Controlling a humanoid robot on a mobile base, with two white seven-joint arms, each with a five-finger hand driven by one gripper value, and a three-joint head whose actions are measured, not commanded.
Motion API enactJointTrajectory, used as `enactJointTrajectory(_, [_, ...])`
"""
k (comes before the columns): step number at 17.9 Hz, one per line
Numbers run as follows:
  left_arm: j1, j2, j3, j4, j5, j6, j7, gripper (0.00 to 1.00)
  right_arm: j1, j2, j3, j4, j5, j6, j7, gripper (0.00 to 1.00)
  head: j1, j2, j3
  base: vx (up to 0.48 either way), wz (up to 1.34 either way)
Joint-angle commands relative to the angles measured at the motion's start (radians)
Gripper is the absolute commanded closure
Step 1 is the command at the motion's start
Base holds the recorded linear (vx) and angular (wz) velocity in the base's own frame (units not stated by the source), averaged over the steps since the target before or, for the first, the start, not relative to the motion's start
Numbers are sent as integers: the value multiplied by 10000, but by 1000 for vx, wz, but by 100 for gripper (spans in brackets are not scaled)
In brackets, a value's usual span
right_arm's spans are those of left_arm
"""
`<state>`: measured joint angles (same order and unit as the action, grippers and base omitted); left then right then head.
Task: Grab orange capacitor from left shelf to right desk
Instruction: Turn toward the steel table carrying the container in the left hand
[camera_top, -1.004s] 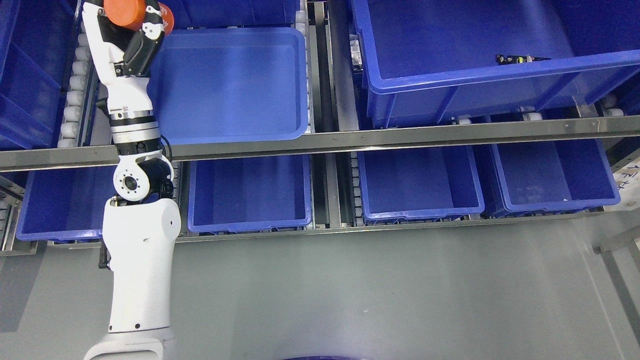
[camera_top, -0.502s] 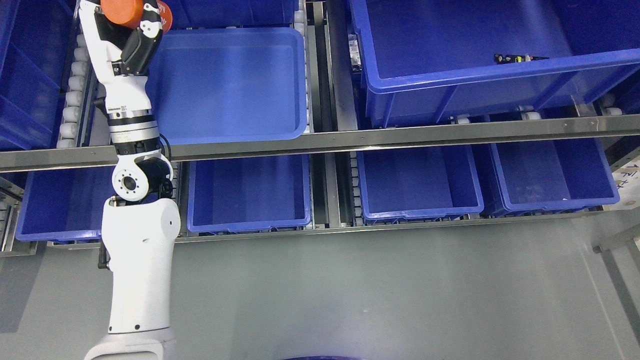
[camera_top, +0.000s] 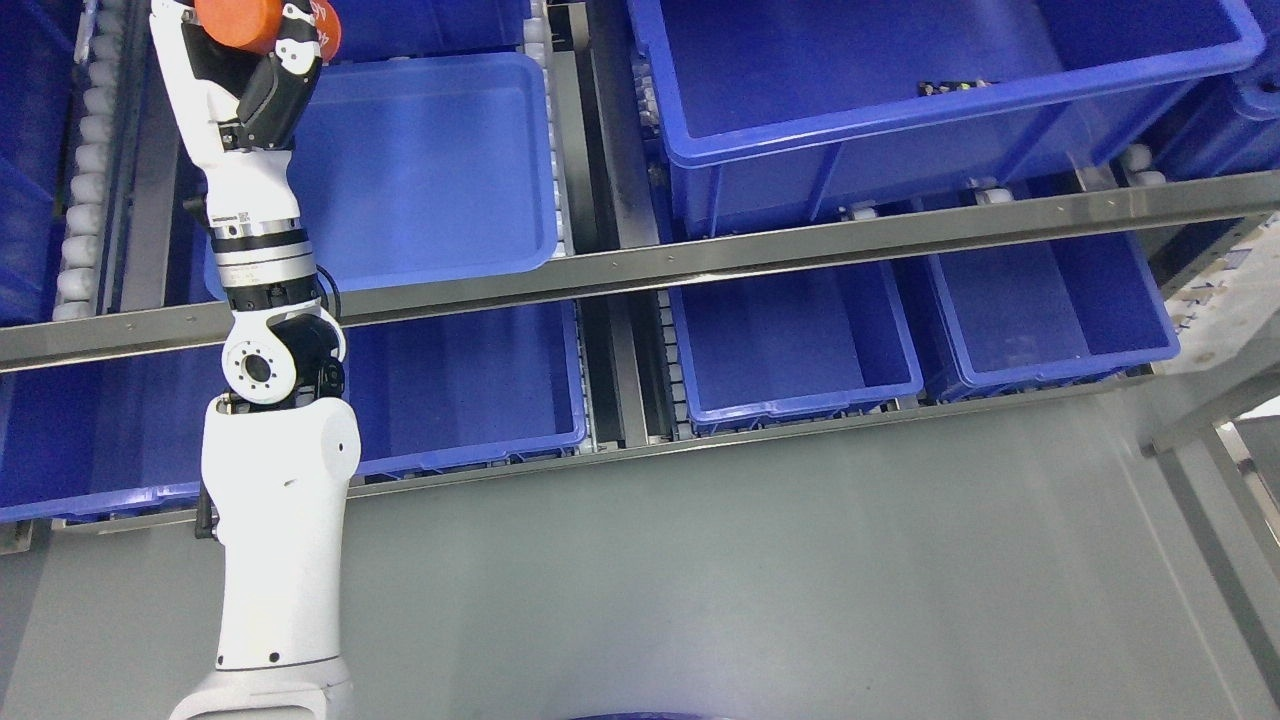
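My left arm rises from the bottom left to the top left corner of the head view. Its hand (camera_top: 262, 45) is shut on the orange capacitor (camera_top: 240, 22), a round orange cylinder partly cut off by the top edge. Hand and capacitor hang over the left rim of a shallow blue bin (camera_top: 440, 170) on the upper shelf level. A black finger (camera_top: 297, 40) wraps across the capacitor's right side. My right arm is out of view.
A steel shelf rail (camera_top: 700, 260) crosses the picture. Blue bins (camera_top: 800, 340) sit below it, a large deep bin (camera_top: 900, 90) at the upper right. Grey floor (camera_top: 750, 580) lies in front. A metal frame (camera_top: 1220, 440) shows at the right edge.
The whole picture has shifted left and tilted, so the camera has turned right. The left hand keeps its hold on the capacitor at the top left.
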<state>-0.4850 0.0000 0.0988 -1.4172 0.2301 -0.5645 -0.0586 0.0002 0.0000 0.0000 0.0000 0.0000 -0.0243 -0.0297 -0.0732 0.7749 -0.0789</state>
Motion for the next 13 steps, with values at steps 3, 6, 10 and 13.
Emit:
enactJointTrajectory(3, [94,174,70,-385,0,-107,-181,99,197,-175,-123,-175,46,-2,5,0,0,0,0,-65,-347])
enactJointTrajectory(6, [3,174,101,-950,0,-246,-181,99,197,-175,-123,-175,46,-2,5,0,0,0,0,-29,-384])
enactJointTrajectory(10, [3,174,40,-1871,15,-16,-181,99,197,-175,-123,-175,46,13,5,0,0,0,0,-23,-579])
enactJointTrajectory(13, [217,174,-419,-2517,15,0,-181,99,197,-175,-123,-175,46,-2,5,0,0,0,0,-28,-870])
